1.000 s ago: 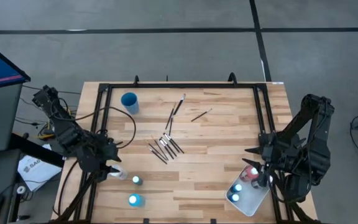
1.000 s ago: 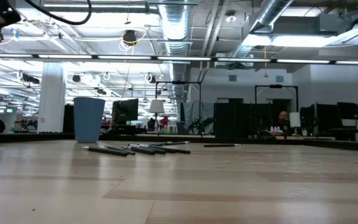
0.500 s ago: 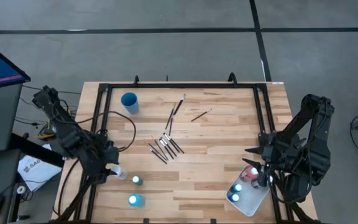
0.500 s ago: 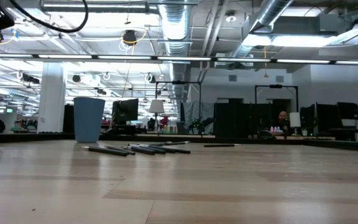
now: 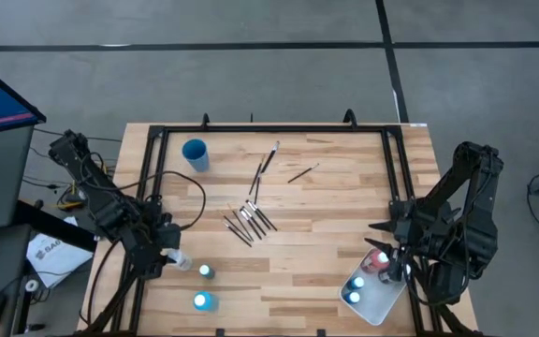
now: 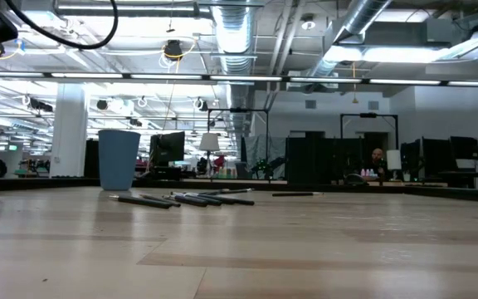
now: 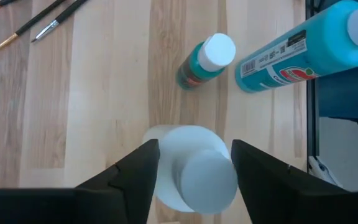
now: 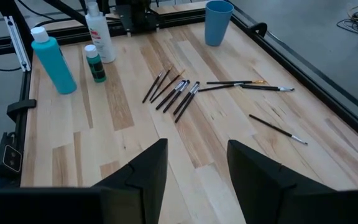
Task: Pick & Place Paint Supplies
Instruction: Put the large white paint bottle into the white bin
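A big open workshop with ducts overhead stretches behind my wooden bench (image 5: 326,215), which sits inside a black frame. My left gripper (image 7: 194,163) hangs over the white bottle (image 7: 191,165) at the bench's left edge, its fingers apart on either side of the bottle and not touching it. Just beyond stand the small teal bottle (image 7: 205,60) and the larger blue bottle (image 7: 303,46). My right gripper (image 8: 194,163) waits with fingers apart above the white tray (image 5: 379,301) at the right front corner, where a few bottles already lie (a red one and two with pale blue tops, as far as I can tell). The brushes (image 5: 249,221) lie loose mid-bench, three more (image 5: 284,167) towards the back nearer the blue cup (image 5: 195,153), and another alone to their right.

I judge this the grasp step on the white bottle. Next I must close squarely on its body, lift without knocking the teal neighbour, and carry it toward the tray.
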`<state>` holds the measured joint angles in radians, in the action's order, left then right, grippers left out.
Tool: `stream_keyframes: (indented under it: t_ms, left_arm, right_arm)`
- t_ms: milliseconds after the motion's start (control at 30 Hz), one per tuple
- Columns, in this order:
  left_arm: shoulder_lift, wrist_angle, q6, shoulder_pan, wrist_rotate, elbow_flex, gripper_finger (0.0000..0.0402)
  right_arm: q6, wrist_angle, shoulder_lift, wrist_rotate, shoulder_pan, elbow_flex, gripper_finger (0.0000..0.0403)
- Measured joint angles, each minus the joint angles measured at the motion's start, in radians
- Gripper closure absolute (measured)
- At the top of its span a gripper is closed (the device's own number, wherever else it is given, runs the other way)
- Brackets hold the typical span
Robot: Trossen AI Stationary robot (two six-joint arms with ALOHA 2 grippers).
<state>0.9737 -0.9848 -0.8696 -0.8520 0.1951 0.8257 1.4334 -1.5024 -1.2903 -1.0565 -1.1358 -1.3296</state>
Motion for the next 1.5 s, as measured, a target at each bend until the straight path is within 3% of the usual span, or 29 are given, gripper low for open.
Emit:
stream_keyframes:
  t_ms: [333, 600, 867, 1267, 1500]
  left_arm:
    - [0.000, -0.001, 0.024, 0.000, 0.041, 0.000, 0.0299]
    - [0.002, -0.005, 0.107, 0.024, 0.180, -0.005, 0.0291]
    - [0.003, 0.016, 0.163, 0.137, 0.234, -0.007, 0.0296]
    - [0.003, 0.188, 0.340, 0.355, 0.234, -0.006, 0.0297]
    - [0.003, 0.380, 0.416, 0.470, 0.166, -0.006, 0.0297]
  right_arm:
    - [0.005, 0.001, 0.000, 0.000, 0.000, 0.001, 0.0244]
    - [0.008, 0.035, 0.000, 0.000, 0.020, 0.060, 0.0244]
    - [0.001, 0.048, 0.000, 0.001, 0.039, 0.060, 0.0244]
    - [-0.001, 0.045, 0.000, 0.004, 0.039, 0.060, 0.0244]
    - [-0.004, 0.043, 0.000, 0.004, 0.039, 0.060, 0.0244]
